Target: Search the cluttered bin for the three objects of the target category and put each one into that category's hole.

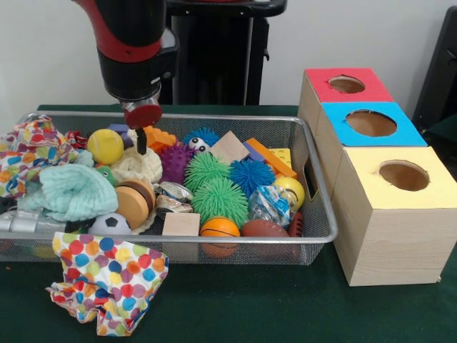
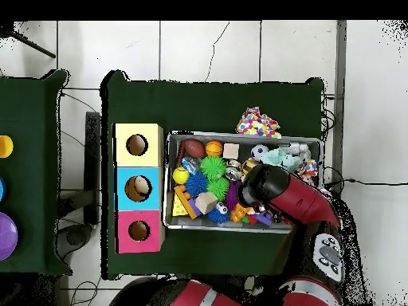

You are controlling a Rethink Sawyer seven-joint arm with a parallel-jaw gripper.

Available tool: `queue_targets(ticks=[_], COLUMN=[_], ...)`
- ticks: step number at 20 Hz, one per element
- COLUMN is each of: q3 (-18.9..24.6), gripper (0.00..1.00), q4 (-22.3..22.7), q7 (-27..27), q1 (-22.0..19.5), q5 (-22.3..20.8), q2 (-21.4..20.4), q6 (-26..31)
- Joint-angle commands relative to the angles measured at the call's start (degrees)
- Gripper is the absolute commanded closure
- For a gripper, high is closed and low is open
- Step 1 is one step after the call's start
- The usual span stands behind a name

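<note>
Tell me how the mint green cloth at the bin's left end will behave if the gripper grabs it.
The mint green cloth lies crumpled in folds, so it is probably floppy and light. It drapes against the wooden yo-yo, so lifting may drag neighbours along.

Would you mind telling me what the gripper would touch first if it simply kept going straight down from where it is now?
Most likely the cream knitted piece just below the gripper, though the orange block sits close beside that line and depth is hard to judge.
</note>
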Motion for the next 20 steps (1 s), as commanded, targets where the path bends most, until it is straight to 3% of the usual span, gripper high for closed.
queue_targets(ticks=[1, 6, 9, 14, 20], q3=[-1.56, -3.78, -3.24, -2.72, 3.09], gripper=[0.00, 0.00, 0.00, 0.00, 0.00], q4=[5.62, 6.98, 9.07, 9.58, 11.94], q7=[17.44, 15.87, 14.48, 15.85, 13.46], q1=[3.42, 5.70, 5.86, 6.54, 4.02], q5=[2.30, 1.44, 1.09, 3.87, 9.38], q2=[2.52, 1.63, 1.97, 1.78, -0.99], q6=[-0.32, -2.19, -8.84, -8.09, -7.45])
